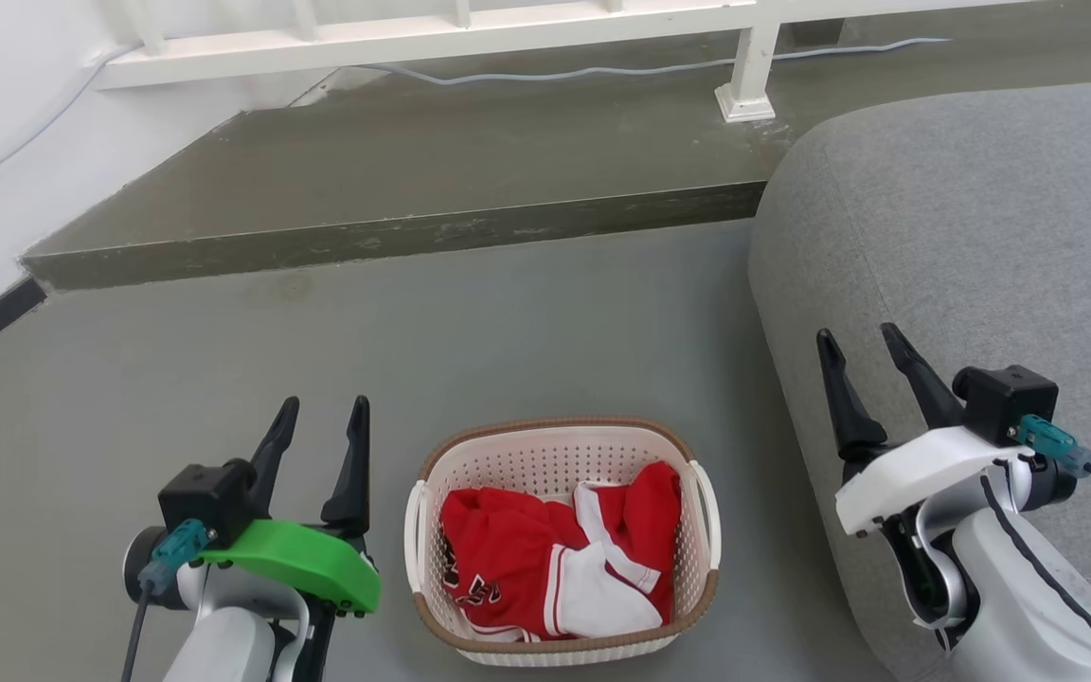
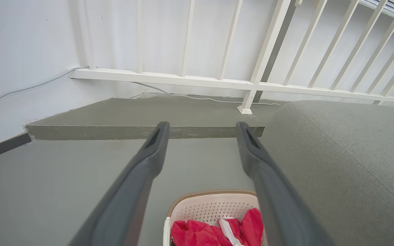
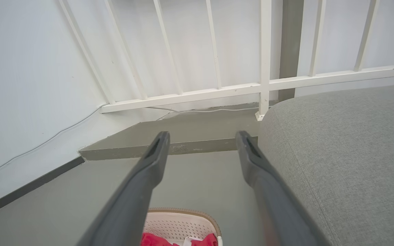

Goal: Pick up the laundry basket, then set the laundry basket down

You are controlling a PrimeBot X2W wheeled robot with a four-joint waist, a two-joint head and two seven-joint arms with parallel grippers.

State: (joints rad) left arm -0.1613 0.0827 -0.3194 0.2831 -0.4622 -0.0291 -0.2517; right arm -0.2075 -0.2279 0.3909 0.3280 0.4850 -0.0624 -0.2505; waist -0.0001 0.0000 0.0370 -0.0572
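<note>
Left claw (image 1: 325, 405) and right claw (image 1: 857, 333) are gaping wide, holding nothing | you are flanking the basket (image 1: 545, 462), not lined up on its handles (image 1: 708, 516).

grey sofa (image 1: 962, 237) just right of the right fingers (image 1: 844, 398); red-white jersey (image 1: 508, 540) between both pairs; step (image 1: 413, 170) and white railing (image 1: 413, 38) way beyond
</note>
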